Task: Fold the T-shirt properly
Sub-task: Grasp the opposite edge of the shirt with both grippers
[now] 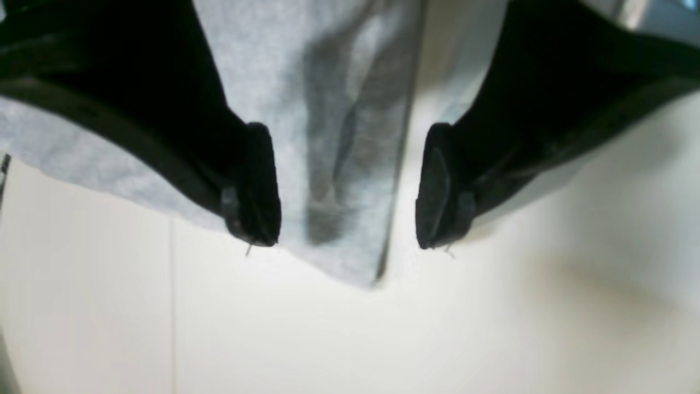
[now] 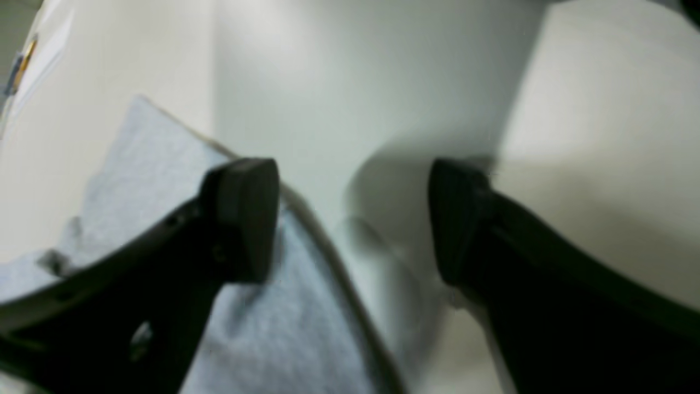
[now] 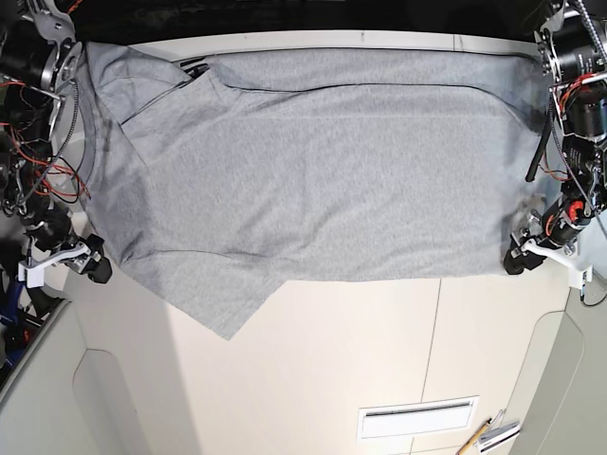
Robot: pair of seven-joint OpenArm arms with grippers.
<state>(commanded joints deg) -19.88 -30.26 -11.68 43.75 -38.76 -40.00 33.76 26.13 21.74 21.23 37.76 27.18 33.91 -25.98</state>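
The heather-grey T-shirt (image 3: 322,171) lies spread over the far half of the white table, plain side up, no lettering showing. One flap points toward the front at the lower left (image 3: 228,303). My left gripper (image 3: 517,258) is open at the shirt's lower right corner. In the left wrist view its fingers (image 1: 347,241) straddle a creased corner of the shirt (image 1: 339,164) without closing on it. My right gripper (image 3: 95,267) is open at the shirt's left edge. In the right wrist view (image 2: 355,219) one finger lies over the shirt's hem (image 2: 153,175), the other over bare table.
The table (image 3: 360,360) has panel seams and a white slotted label (image 3: 417,417) near the front. A pencil and small tools (image 3: 486,436) lie at the front right. Arm bases and loose cables stand at both back corners (image 3: 38,76), (image 3: 574,76).
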